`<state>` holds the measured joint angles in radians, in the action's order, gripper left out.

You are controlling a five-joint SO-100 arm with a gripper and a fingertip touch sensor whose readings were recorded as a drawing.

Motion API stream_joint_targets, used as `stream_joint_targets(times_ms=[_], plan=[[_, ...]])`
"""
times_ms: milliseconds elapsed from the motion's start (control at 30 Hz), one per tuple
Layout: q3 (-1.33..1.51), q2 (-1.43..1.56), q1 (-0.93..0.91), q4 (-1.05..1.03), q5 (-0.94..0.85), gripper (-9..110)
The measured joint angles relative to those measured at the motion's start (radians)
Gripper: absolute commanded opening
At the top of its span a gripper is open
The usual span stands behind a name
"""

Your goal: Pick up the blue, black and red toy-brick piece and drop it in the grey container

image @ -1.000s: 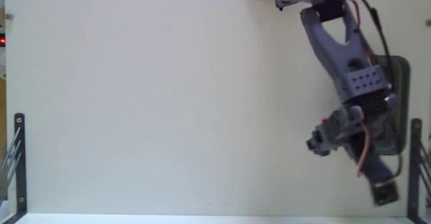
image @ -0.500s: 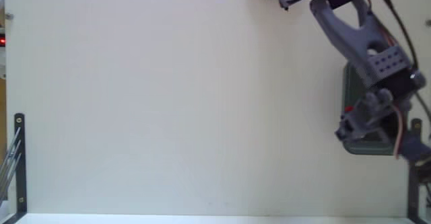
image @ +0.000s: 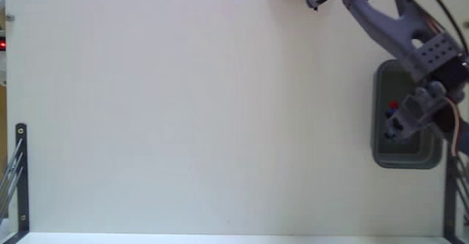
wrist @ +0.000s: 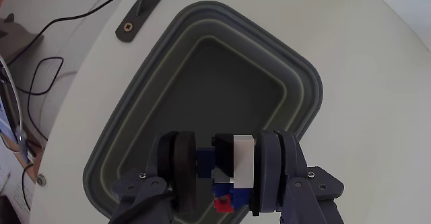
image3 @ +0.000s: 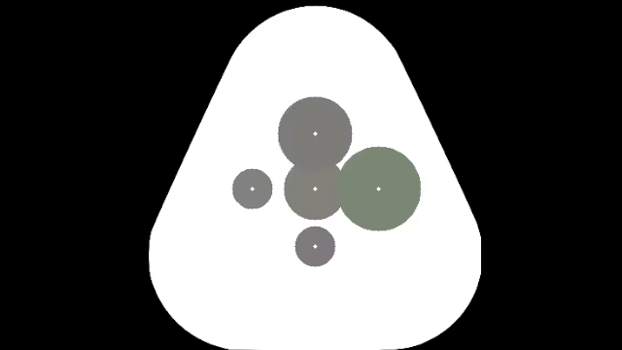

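white table [image: 183, 112] | hand [wrist: 225, 167] clamps toy-brick piece [wrist: 225, 170] over grey container [wrist: 168, 62] | black bracket [wrist: 145, 9] beside rim

We see the table [image: 183, 112] wide open left of the arm [image: 396, 24] in fixed view, free passage there. Obstacles: black bracket [image: 20, 174] at left edge, another bracket [image: 449, 193] at right edge just beside the grey container [image: 381, 152]. In wrist view the gripper [wrist: 225, 167], clamped on the toy-brick piece [wrist: 219, 167], hangs over the container [wrist: 296, 76] hollow; hollow beneath is clear, thick rim all round. Bracket foot [wrist: 145, 9] and cables [wrist: 47, 56] sit close by the rim's far end.
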<state>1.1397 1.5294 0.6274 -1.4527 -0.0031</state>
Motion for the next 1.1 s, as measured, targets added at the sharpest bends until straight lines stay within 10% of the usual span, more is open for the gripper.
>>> stream_joint_targets(times_ms=[333,367,1100], plan=[[0.0,0.014,0.009,0.0,-0.002,47],[0.0,0.014,0.009,0.0,-0.002,110],[0.0,0.014,0.009,0.0,-0.002,110]])
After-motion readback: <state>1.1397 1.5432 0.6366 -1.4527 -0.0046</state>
